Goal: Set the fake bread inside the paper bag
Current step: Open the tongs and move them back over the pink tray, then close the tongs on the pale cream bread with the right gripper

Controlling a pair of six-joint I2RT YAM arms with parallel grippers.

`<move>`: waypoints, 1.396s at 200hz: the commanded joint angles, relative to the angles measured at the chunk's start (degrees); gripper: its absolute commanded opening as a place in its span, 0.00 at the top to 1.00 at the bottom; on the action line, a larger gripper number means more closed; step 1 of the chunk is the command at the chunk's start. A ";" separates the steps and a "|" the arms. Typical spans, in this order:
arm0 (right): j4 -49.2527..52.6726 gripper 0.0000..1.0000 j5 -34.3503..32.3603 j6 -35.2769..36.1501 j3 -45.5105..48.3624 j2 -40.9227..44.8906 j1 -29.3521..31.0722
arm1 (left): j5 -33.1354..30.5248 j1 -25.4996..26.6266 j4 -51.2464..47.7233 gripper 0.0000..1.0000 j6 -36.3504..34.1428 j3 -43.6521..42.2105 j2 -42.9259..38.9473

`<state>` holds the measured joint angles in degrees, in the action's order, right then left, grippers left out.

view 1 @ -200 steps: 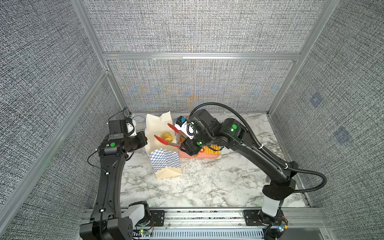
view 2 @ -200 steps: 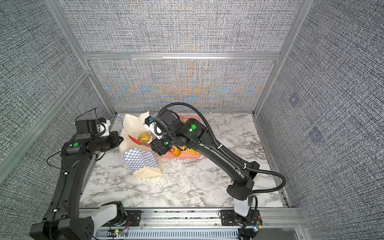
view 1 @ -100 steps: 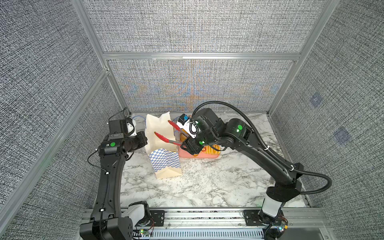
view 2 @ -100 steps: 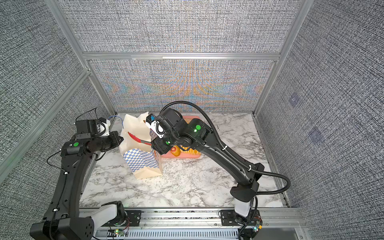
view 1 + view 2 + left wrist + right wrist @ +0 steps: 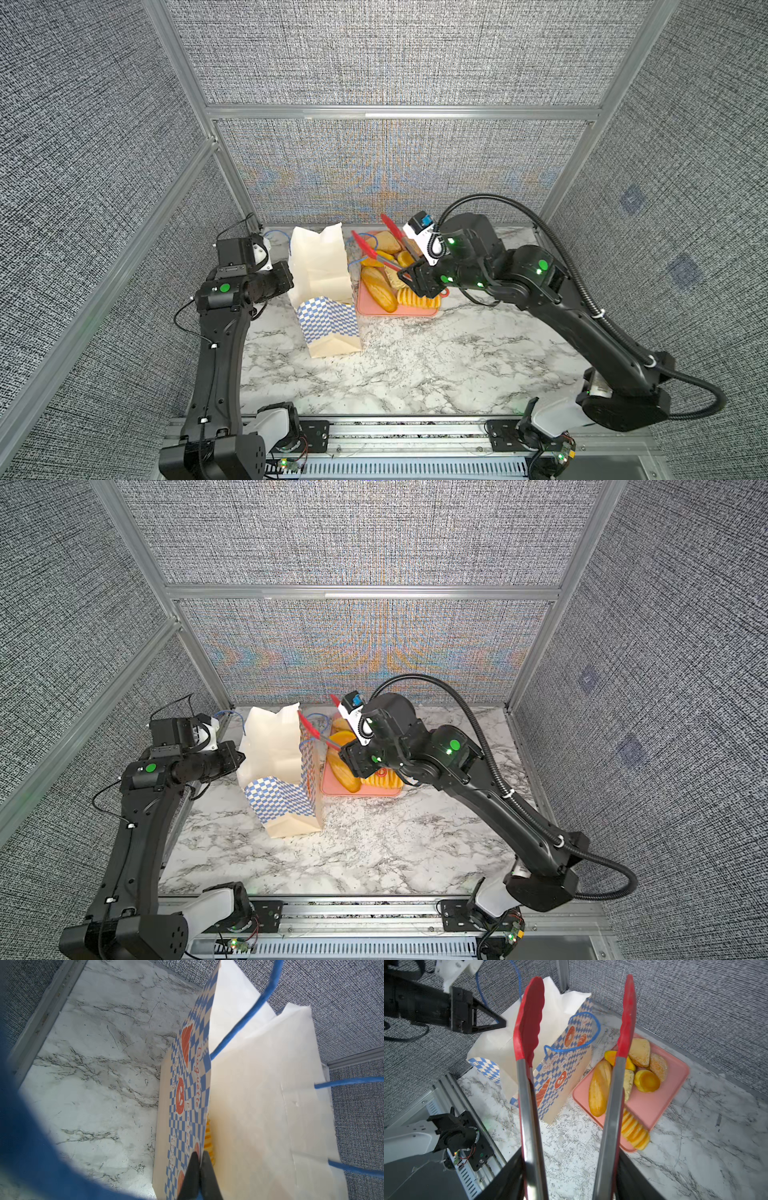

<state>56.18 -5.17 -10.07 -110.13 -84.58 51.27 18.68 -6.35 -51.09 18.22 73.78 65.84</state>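
The paper bag (image 5: 322, 270) (image 5: 274, 754) stands open at the back left. My left gripper (image 5: 199, 1160) (image 5: 288, 275) is shut on the rim of its checkered wall. A ridged yellow roll (image 5: 208, 1138) shows just inside that wall. The rest of the fake bread (image 5: 379, 289) (image 5: 599, 1088) lies on a pink tray (image 5: 654, 1101) to the right of the bag: a long loaf, a striped roll and several buns. My right gripper (image 5: 569, 1159) (image 5: 411, 277) is part open, holding red tongs (image 5: 529, 1022) (image 5: 365, 247). Their tips stand apart and empty, raised between bag and tray.
The bag's blue cord handles (image 5: 583, 1032) loop beside the tongs' tips. The back wall stands close behind bag and tray (image 5: 399, 314). The marble tabletop (image 5: 436, 361) stretches toward the front rail.
The right gripper has drawn the tongs back to the right, from over the bag's mouth toward the tray. The yellow piece between the tips a second ago is gone from them.
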 commanded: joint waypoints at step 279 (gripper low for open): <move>-14.12 0.44 28.20 -8.81 26.12 -14.41 -23.97 | -0.27 0.02 1.61 0.43 -0.18 -2.85 -1.26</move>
<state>42.24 21.43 -20.32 -83.40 -97.82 27.31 17.98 -6.35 -50.63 18.11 71.07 64.82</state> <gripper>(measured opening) 0.558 0.572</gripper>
